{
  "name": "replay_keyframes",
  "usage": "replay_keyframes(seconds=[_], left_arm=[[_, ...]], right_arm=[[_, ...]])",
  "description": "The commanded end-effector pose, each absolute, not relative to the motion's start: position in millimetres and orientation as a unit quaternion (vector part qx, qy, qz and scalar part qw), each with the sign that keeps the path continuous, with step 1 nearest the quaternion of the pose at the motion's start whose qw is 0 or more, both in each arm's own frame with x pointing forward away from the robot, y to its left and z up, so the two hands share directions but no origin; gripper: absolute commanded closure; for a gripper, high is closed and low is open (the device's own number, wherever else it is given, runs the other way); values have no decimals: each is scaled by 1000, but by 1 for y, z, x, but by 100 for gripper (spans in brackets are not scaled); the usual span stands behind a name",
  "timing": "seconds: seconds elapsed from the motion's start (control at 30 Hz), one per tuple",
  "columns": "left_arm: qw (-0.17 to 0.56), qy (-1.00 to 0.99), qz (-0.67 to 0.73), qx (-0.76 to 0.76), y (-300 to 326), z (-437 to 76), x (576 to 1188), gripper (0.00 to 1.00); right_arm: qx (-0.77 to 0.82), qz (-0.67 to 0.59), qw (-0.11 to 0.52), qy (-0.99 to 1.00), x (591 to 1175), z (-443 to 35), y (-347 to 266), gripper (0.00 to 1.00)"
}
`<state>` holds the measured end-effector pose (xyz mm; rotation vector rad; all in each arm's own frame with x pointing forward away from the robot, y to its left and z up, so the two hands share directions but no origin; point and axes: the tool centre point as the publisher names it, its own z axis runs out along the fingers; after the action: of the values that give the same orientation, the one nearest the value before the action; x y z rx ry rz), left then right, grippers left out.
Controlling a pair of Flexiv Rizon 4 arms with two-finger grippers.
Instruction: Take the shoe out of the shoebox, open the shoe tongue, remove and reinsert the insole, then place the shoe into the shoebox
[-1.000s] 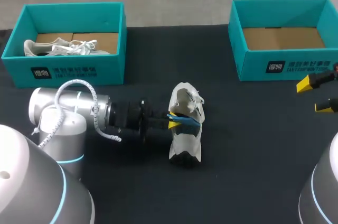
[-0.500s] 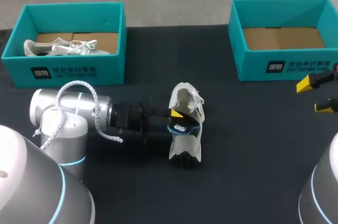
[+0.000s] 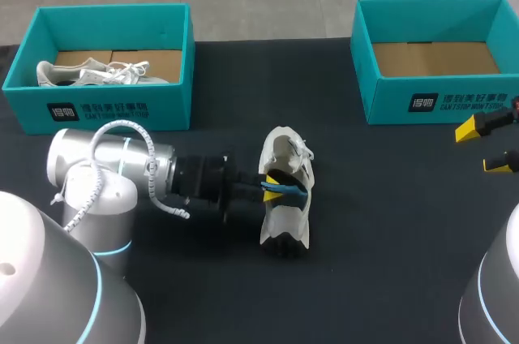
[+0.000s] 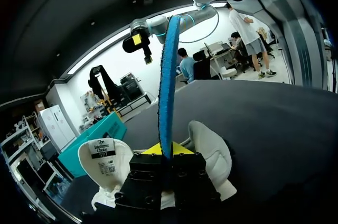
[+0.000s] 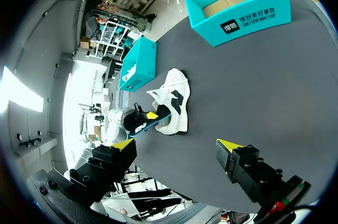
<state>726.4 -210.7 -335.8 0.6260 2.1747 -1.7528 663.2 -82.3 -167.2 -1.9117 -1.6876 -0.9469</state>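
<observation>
Jaws on my left gripper (image 4: 165, 152) are pinching one end of the blue insole (image 4: 169, 76) between the yellow tips, and the rest of it is sticking out ahead of them, edge-on. My right gripper (image 5: 177, 145) is hanging with its jaws spread wide, holding nothing. It is well apart from the work and near the right box (image 3: 438, 101), which is showing only bare cardboard. The shoe (image 3: 284, 218) is sitting out on the table (image 3: 389, 238) between that box and the left box (image 3: 113, 109). Its tongue (image 4: 103, 155) is folded back with the label showing, and the insole is lying across its opening.

I am judging this to be the insole step; whether the insole is coming out or going back in, I cannot tell. Nothing is holding the shoe down, so that is what I am minding most: any drag from the insole is likely going to slide or tip it. I am wanting to move slowly along the shoe's length, not across it. I am also wanting to turn the insole flat to the footbed so it is not catching on the collar. The pinch is looking firm but close to the end, so the free end is going to flop; a low angle should be guiding it. If the shoe starts shifting, bringing the right gripper in to steady the heel is looking wise.
</observation>
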Motion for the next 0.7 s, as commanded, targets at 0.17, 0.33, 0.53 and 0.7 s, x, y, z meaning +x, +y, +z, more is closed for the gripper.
replay_keyframes(seconds=[0.17,0.33,0.53,0.7], left_arm=[[156,757,-597,213,-219,-347,736,100],[165,764,-590,202,-218,-353,741,100],[162,755,-605,194,-216,-346,737,72],[165,751,-607,199,-211,-332,729,69]], right_arm=[[-693,-352,194,-599,653,-166,-83,0],[-693,-352,194,-599,653,-166,-83,0],[-693,-352,194,-599,653,-166,-83,0],[-693,-352,194,-599,653,-166,-83,0]])
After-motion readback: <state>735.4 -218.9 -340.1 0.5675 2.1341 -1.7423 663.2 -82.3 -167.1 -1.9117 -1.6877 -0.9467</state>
